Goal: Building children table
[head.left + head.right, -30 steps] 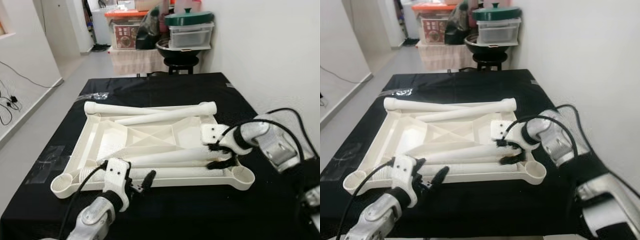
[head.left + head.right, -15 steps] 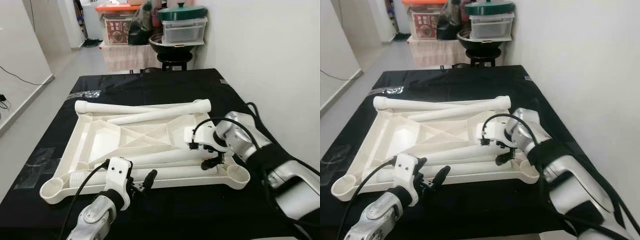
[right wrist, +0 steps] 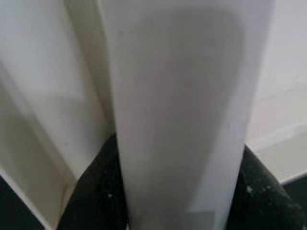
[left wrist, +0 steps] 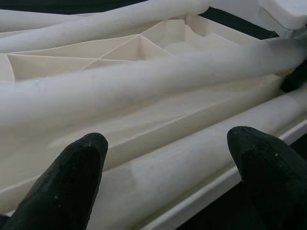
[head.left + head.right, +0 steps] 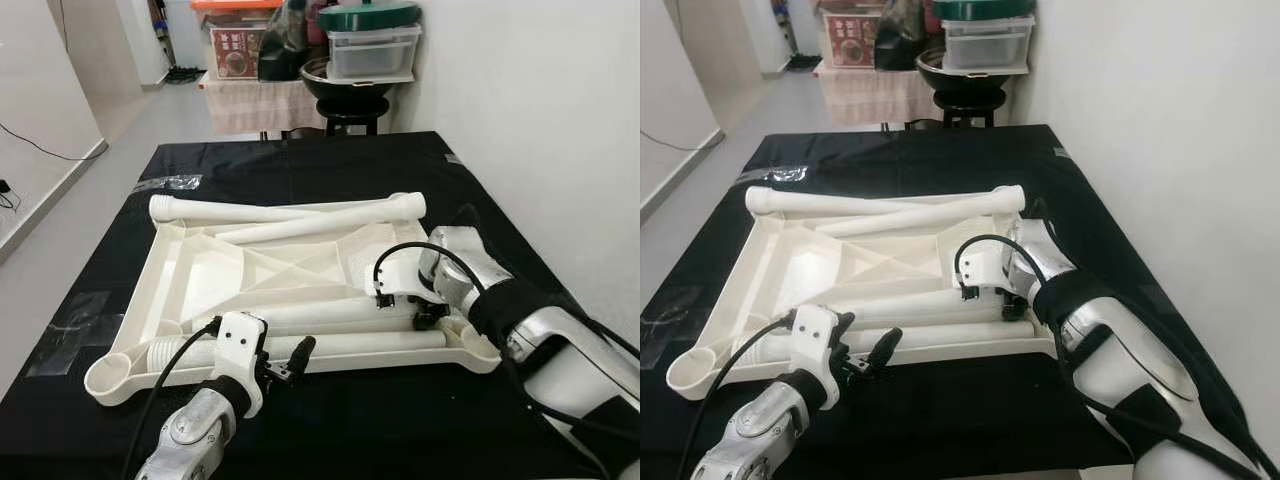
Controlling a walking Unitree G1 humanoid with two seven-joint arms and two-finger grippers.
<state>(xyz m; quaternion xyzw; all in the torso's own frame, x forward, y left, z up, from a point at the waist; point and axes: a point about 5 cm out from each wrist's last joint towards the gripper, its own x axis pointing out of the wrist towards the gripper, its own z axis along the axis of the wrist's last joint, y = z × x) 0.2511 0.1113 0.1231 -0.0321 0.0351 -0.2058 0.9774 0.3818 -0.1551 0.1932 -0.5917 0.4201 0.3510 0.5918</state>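
A white plastic tabletop [image 5: 200, 270] lies upside down on the black table [image 5: 300, 165], ribs facing up. Several white tube legs rest across it: one along the far edge [image 5: 290, 211], a slanted one [image 5: 300, 228], a middle one [image 5: 320, 312] and a near one [image 5: 370, 343]. My right gripper [image 5: 405, 303] is at the right end of the middle leg [image 3: 177, 120], shut on it, with a black finger [image 3: 100, 191] pressed to each side. My left gripper [image 4: 168, 143] hovers open just over the near leg [image 4: 158, 177] at the tabletop's front edge, touching nothing.
Beyond the table's far end, a black stool [image 5: 358, 125] carries a pot and lidded plastic boxes [image 5: 375, 50]. A white wall runs close along the right. Grey floor [image 5: 60, 190] lies to the left. Tape patches [image 5: 85, 320] mark the black cloth.
The right gripper slid inward over the tabletop and its fingers closed around the middle leg. The left gripper stayed where it was. The camera shifted slightly.
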